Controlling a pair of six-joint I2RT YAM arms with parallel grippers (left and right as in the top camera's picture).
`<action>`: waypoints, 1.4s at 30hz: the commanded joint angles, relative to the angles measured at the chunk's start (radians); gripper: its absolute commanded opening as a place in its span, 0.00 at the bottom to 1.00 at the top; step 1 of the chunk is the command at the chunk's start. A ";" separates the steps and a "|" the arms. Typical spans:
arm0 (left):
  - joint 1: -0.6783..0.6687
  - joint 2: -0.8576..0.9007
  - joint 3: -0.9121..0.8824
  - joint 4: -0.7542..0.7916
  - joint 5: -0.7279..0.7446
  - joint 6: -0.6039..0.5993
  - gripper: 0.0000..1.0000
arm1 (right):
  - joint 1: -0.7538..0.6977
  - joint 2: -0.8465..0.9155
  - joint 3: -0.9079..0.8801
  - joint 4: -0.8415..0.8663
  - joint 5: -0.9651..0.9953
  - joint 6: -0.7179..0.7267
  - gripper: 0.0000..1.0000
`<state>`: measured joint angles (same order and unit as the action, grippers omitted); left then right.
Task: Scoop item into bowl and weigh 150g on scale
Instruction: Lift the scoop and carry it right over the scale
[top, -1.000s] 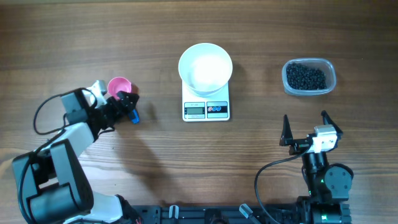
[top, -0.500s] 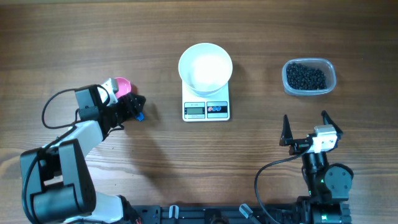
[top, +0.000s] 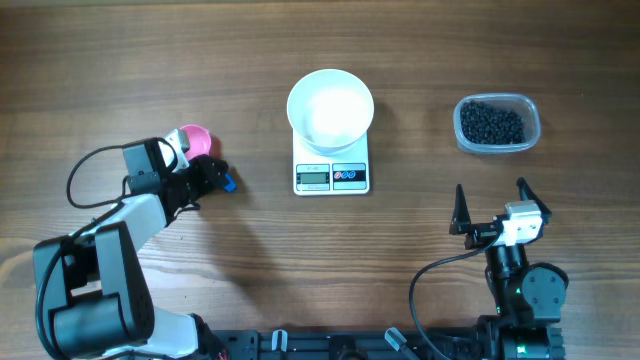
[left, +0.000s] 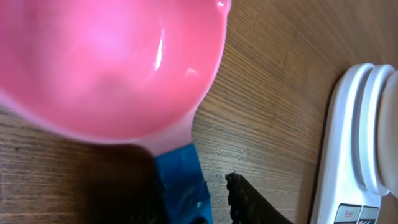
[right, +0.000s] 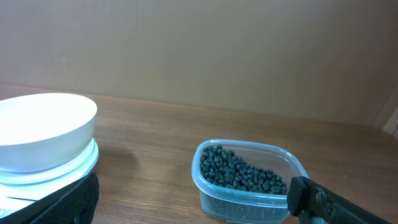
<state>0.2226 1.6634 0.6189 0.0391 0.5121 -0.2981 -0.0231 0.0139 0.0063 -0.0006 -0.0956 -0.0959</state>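
- the wooden table (top: 120, 60) fills the overhead view, and everything rests on it.
- the left arm (top: 120, 215) reaches in from the lower left corner. the left claw (top: 208, 175) sits low over the table, left of the scale.
- the right arm (top: 520, 280) stands at the lower right, well apart from the other things. the right claw (top: 492, 205) is spread wide and holds nothing.
- the white bowl (top: 330, 108) sits on the back part of the scale and looks empty.
- the white scale (top: 332, 176) lies at the middle of the table, with its display and buttons toward the arms.
- the clear plastic tub (top: 537, 125) stands to the right of the bowl, apart from it.
- the black beads (top: 492, 124) all lie heaped in the tub.
- the pink scoop (left: 106, 62) lies on the table by the left claw, open side up.
- its blue handle (left: 181, 183) runs in between the left claw's jaws. one dark finger (left: 249, 199) shows just beside it with a strip of table between, so whether the claw grips the handle cannot be told.
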 joint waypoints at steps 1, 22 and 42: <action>-0.002 0.018 -0.015 0.000 -0.015 0.002 0.37 | -0.002 -0.005 -0.001 0.003 0.014 -0.009 1.00; -0.002 -0.199 -0.015 0.006 0.151 -0.017 0.04 | -0.002 -0.005 -0.001 0.003 0.014 -0.009 1.00; -0.211 -0.526 -0.015 -0.006 0.825 -0.376 0.04 | -0.003 -0.005 -0.001 0.003 0.013 -0.009 1.00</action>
<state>0.0879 1.1507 0.6094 0.0425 1.3304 -0.5819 -0.0231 0.0139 0.0063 -0.0006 -0.0956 -0.0959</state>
